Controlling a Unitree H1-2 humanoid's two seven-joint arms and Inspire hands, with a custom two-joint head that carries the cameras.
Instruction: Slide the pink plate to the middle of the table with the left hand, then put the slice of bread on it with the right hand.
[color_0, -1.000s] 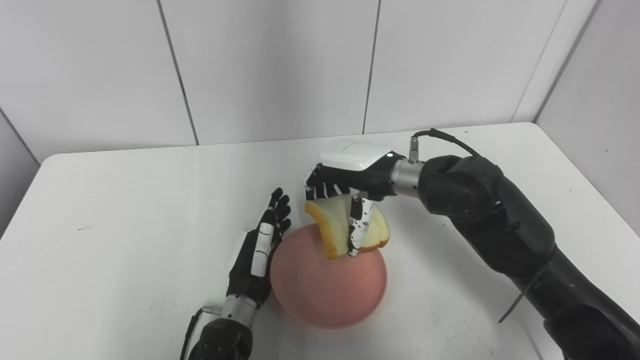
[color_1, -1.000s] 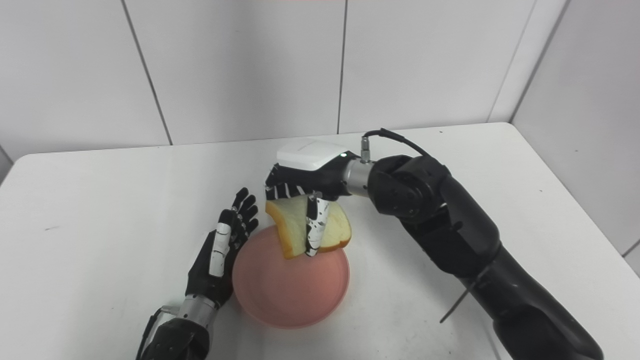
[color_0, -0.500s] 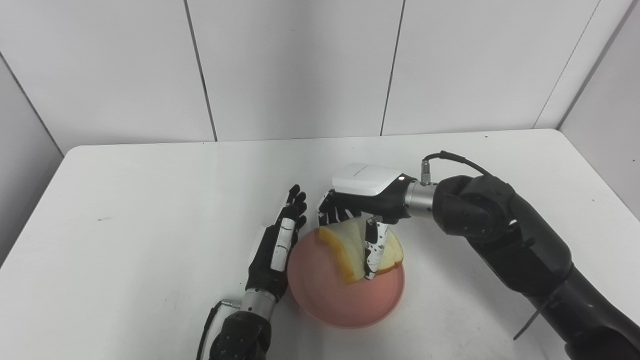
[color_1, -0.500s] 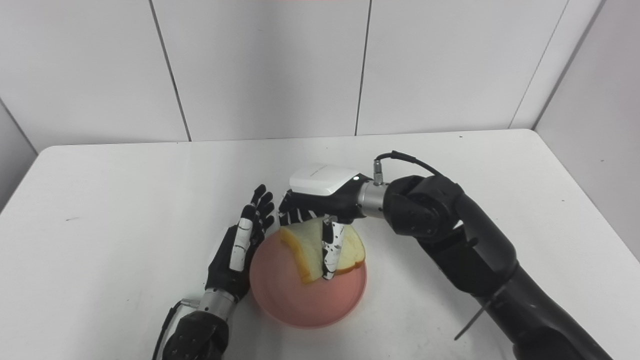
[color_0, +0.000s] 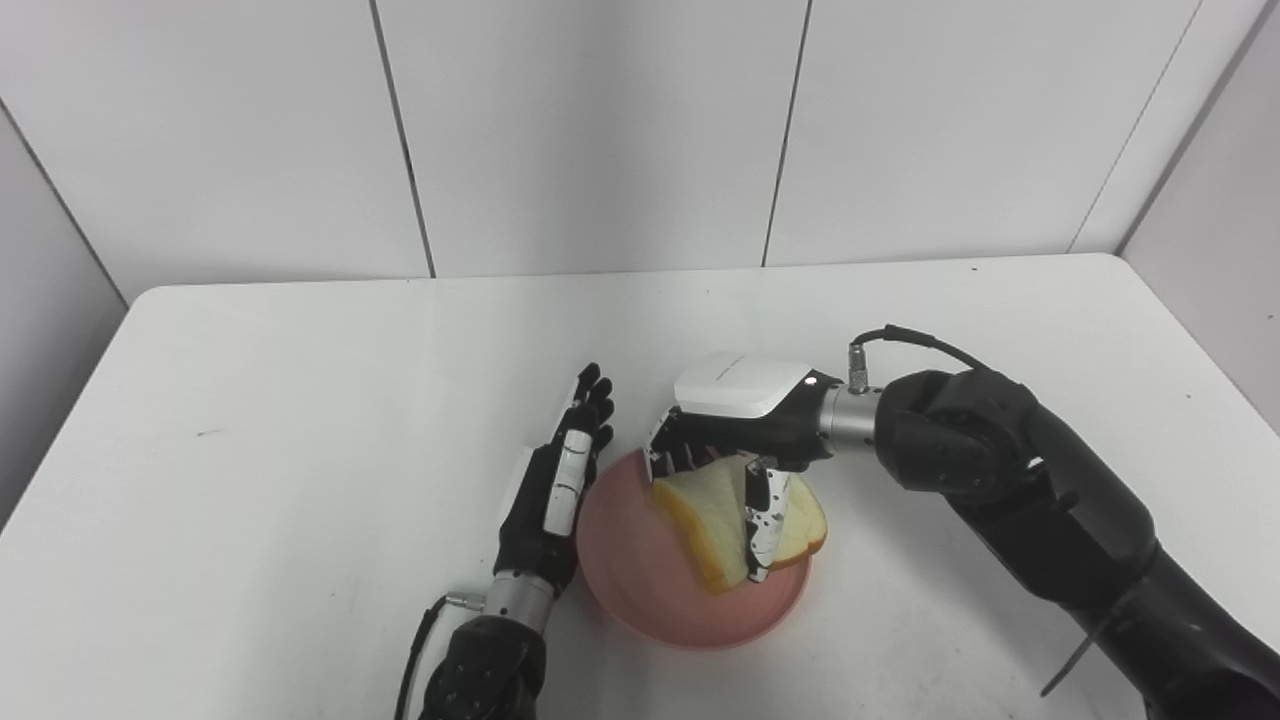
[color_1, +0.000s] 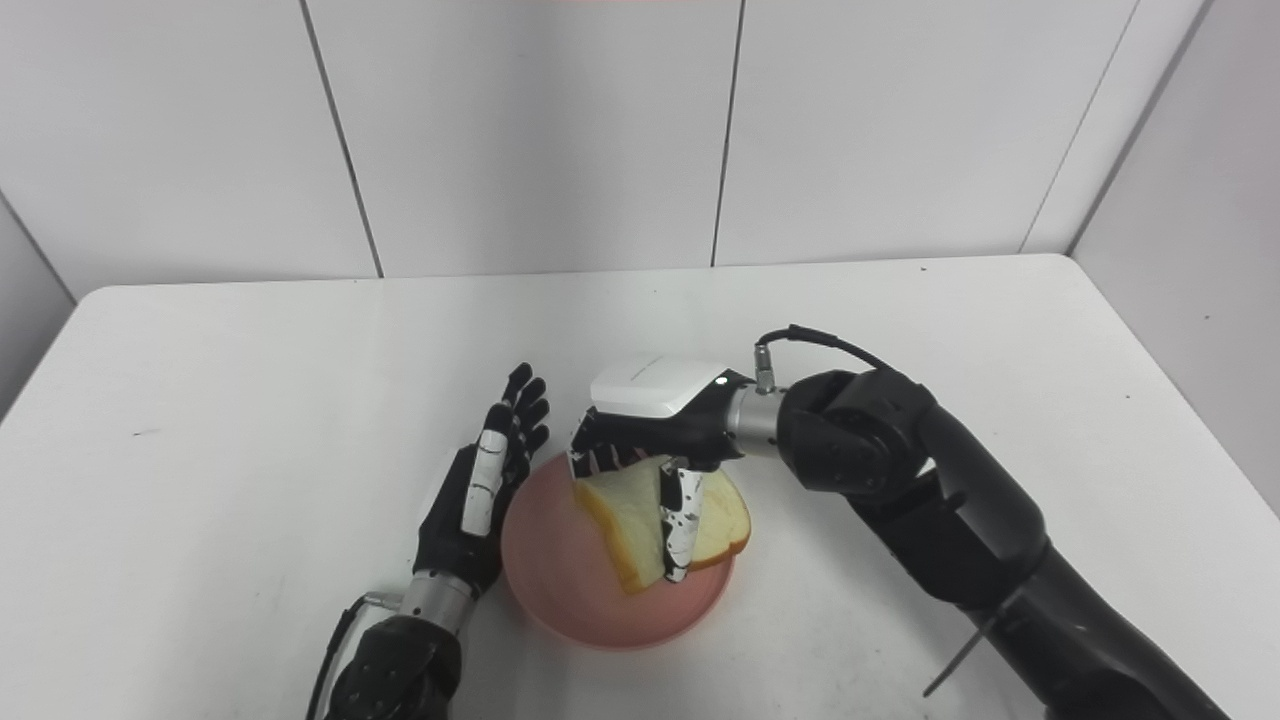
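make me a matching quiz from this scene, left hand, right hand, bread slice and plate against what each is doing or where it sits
Column one:
1. left hand
2. right hand
3. slice of bread
4. pink plate

Column two:
A. flat on the white table, under the bread
B. shut on the bread from above
C. open, fingers straight, beside the plate's left rim
D. tilted, held over the plate's right half

Pairs: 1-C, 2-B, 3-D, 4-A

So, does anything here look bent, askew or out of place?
Yes: the slice of bread is bent in the right hand, tilted over the pink plate's right side, not lying flat. The left hand rests open beside the plate.
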